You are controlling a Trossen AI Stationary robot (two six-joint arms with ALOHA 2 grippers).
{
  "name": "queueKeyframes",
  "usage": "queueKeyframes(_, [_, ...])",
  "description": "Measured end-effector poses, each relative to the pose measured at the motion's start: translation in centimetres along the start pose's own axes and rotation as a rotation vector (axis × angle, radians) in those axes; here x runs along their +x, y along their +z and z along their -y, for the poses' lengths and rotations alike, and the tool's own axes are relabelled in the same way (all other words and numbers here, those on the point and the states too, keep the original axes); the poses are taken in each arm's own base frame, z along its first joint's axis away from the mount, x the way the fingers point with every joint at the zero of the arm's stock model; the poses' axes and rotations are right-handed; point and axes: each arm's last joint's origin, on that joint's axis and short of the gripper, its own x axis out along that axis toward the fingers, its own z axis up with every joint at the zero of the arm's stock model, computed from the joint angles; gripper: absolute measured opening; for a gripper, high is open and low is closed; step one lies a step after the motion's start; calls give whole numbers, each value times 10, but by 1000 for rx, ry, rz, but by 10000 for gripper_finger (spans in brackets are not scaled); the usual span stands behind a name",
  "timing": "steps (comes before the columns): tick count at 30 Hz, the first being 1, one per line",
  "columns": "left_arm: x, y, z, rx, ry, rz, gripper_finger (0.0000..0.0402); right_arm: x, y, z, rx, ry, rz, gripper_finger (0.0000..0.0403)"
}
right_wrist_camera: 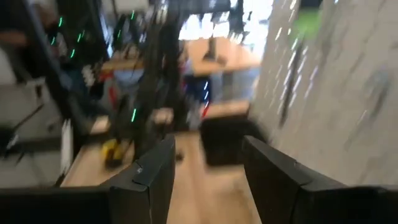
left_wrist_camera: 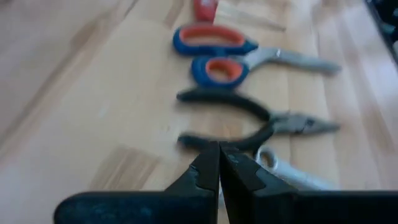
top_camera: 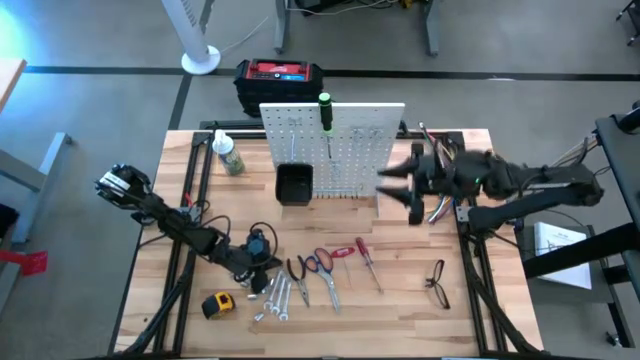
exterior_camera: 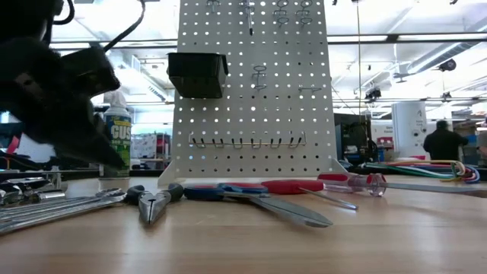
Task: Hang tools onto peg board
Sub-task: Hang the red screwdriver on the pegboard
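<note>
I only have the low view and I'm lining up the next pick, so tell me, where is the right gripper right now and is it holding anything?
Observer: The right gripper is beside the peg board, open and empty.
Operator: Is anything hung already?
Observer: A green-handled screwdriver hangs at the board's top edge.
Operator: And the left gripper?
Observer: The left gripper is shut, hovering just short of the black-handled pliers.

Bright ceiling lights shine through the holes of the peg board in the low view, leaving its front in shade. The right wrist view is heavily smeared by motion (the room behind is mere streaks). Pliers in the left wrist view look soft.
</note>
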Motion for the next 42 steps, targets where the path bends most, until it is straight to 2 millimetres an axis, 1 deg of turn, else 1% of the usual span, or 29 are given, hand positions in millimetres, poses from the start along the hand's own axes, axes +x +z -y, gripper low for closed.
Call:
queueKeyframes(3, [3,11,5,43,-6,32,0,2,-34,-5,30,28,-99,169])
queueKeyframes(8, [8,36,13,125,30,104,0,14,-97,-7,164,-2,-297,161])
queueKeyframes(12, [12,49,14,131,93,81,0,22,-133,-6,303,-58,-408,152])
queueKeyframes(14, [12,53,15,134,120,53,0,25,-145,-6,355,-86,-441,149])
queueKeyframes(18, [12,59,18,133,144,31,0,31,-161,-5,423,-160,-497,151])
queueKeyframes(22, [12,64,21,144,140,39,0,43,-175,-6,476,-226,-538,163])
queueKeyframes(26, [12,67,21,171,157,56,0,58,-194,-8,515,-257,-590,175])
queueKeyframes(30, [13,69,19,179,202,82,0,71,-211,-12,534,-252,-691,181])
queueKeyframes(34, [13,69,19,184,211,86,0,82,-217,-16,528,-243,-706,179])
queueKeyframes(39, [13,70,18,185,214,87,0,92,-217,-20,547,-195,-703,181])
queueKeyframes(42, [13,70,17,184,217,88,0,98,-223,-21,546,-204,-731,181])
